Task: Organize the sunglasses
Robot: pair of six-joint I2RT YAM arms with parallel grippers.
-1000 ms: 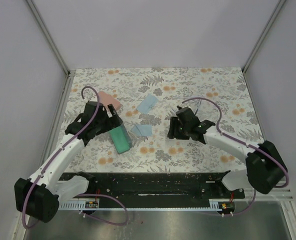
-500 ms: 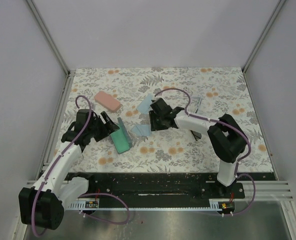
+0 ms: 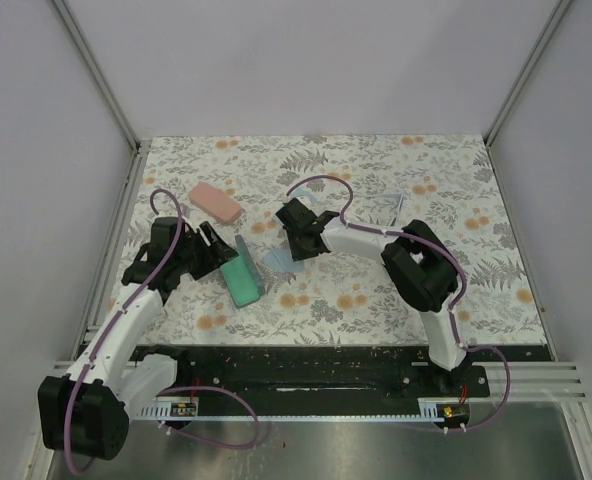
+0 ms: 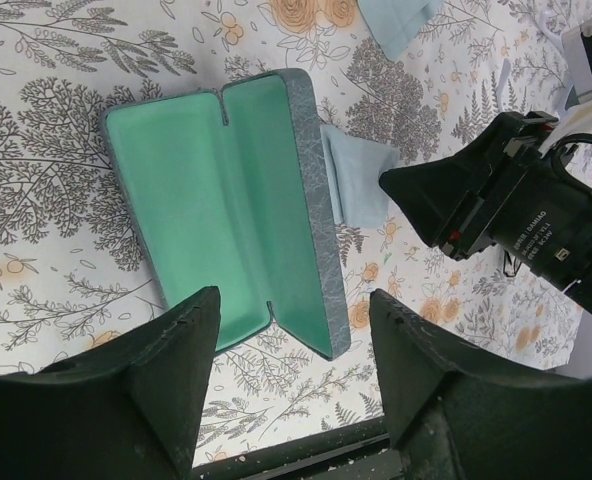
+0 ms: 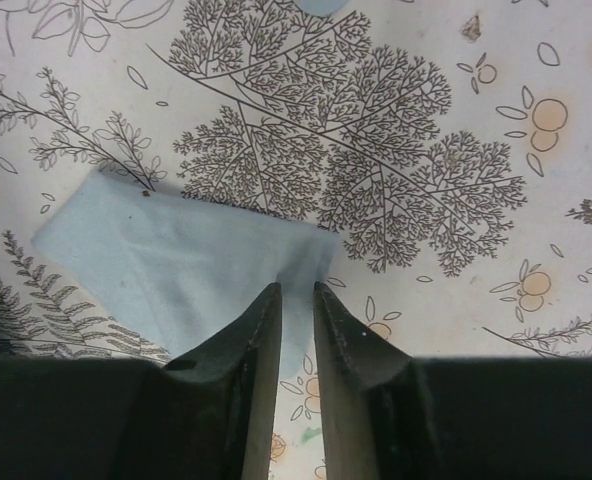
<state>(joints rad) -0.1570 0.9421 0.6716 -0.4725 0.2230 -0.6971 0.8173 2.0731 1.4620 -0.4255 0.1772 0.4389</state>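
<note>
Both tools away from target. Left gripper [image 4: 294, 335] wide, empty, above open green case [image 4: 201, 200]. Right gripper [image 5: 296, 295] narrow, astride blue cloth [image 5: 156, 250] corner. Pale sunglasses [image 3: 394, 206] lie to far right of it; dark pair I cannot find. I judge them light, fragile; hold at bridge.

The open case [image 4: 226, 200] has a soft, matt green lining like felt; its outer shell is mottled grey with a leathery grain. The cloth [image 5: 176, 265] is pale blue, thin and matt. The table cover [image 5: 426, 150] looks smooth and matt, printed with flowers and ferns. The left gripper [image 4: 294, 340] and right gripper [image 5: 296, 300] are matt black plastic, faintly grainy. The pink case [image 3: 216, 202] looks smooth and dull-finished.
</note>
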